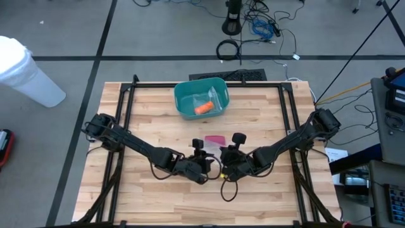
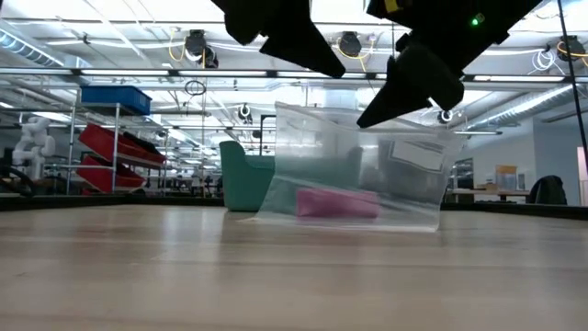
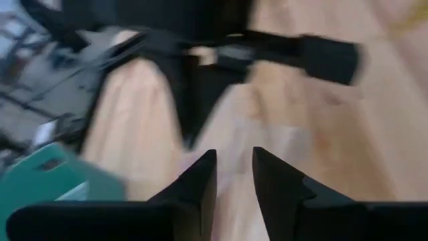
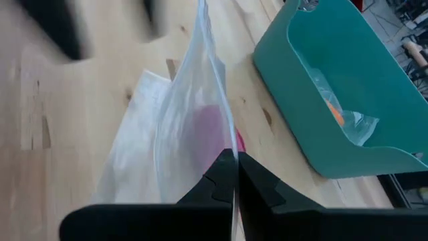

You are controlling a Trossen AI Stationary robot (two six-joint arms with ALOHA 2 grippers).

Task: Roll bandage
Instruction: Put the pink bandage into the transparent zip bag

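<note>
A clear plastic bag (image 2: pixel 367 170) stands on the wooden table with a pink bandage roll (image 2: pixel 335 204) lying behind it. The roll also shows pink through the bag (image 4: pixel 207 124) in the right wrist view. My right gripper (image 4: pixel 235 175) is shut on the bag's upper edge, at the table's middle (image 1: pixel 226 158). My left gripper (image 3: pixel 234 175) hovers just left of it (image 1: pixel 204 166), open by a narrow gap with nothing between its fingers. My right gripper pinches the bag's thin upper edge (image 4: pixel 227 137) between its two fingers, which slant down from the table's right. The bag hangs below the hold with its bottom (image 2: pixel 358 221) resting on the table, and the pink roll lies behind the bag.
A teal bin (image 1: pixel 183 95) stands at the table's far middle, holding an orange item (image 1: pixel 202 108) and clear plastic. A black frame (image 1: pixel 209 84) runs around the table's far edge and sides. Bare wood lies toward the near edge (image 1: pixel 202 202).
</note>
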